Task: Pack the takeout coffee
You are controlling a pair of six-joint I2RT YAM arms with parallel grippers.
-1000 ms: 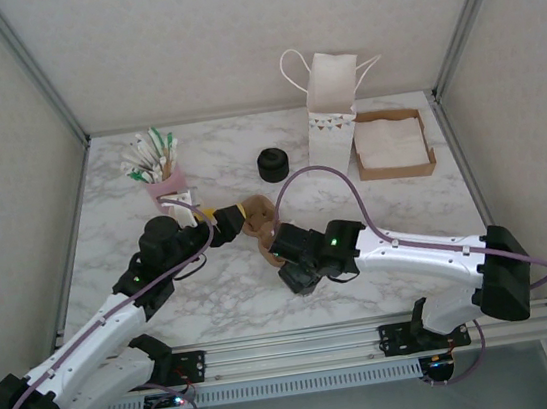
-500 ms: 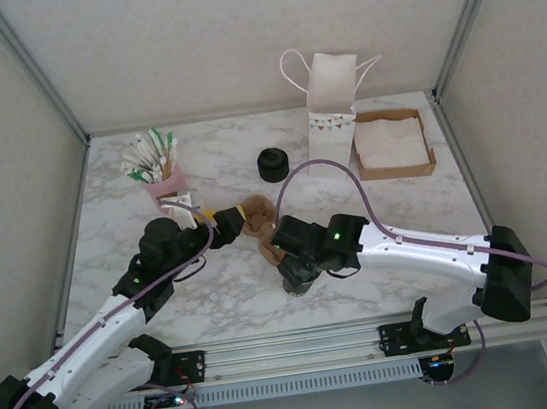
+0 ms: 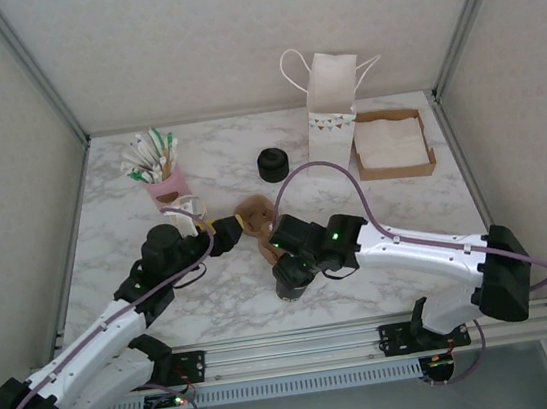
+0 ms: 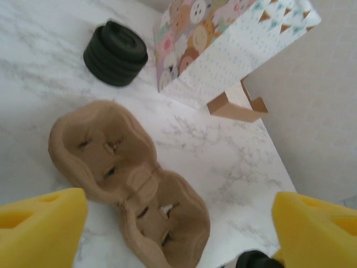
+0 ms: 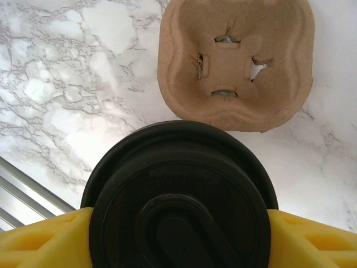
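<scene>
Currently takeout coffee, black lid up, is pinched btwn jaws of right gripper, just near of brown cup carrier, mid-bench. Left gripper, jaws spread wide, hovers at carrier's left end. Black lid stack & paper bag stand farther back.
</scene>
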